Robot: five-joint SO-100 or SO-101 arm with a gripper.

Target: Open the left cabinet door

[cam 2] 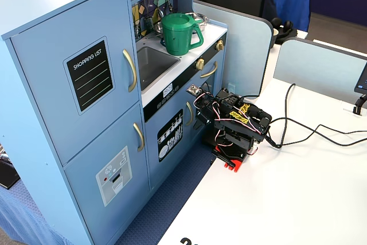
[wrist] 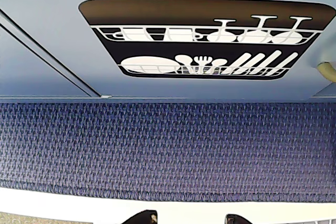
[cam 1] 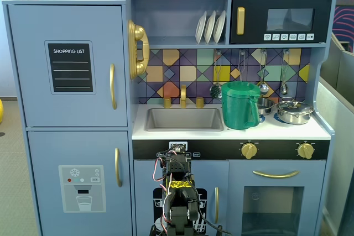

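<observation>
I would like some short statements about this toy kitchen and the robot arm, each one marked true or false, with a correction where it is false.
1. The large light-blue door with the black SHOPPING LIST panel is shut. True.
2. The gripper is clamped on that door's curved gold handle. False: it is folded low, near the small blue door with the dish-rack picture, far from the handle.
3. The green plastic pitcher stands in the grey sink. False: it stands on the white counter beside the sink.
4. White plates stand on edge on the upper shelf. True.
5. The wrist view shows the SHOPPING LIST panel. False: it shows the dish-rack picture.
</observation>
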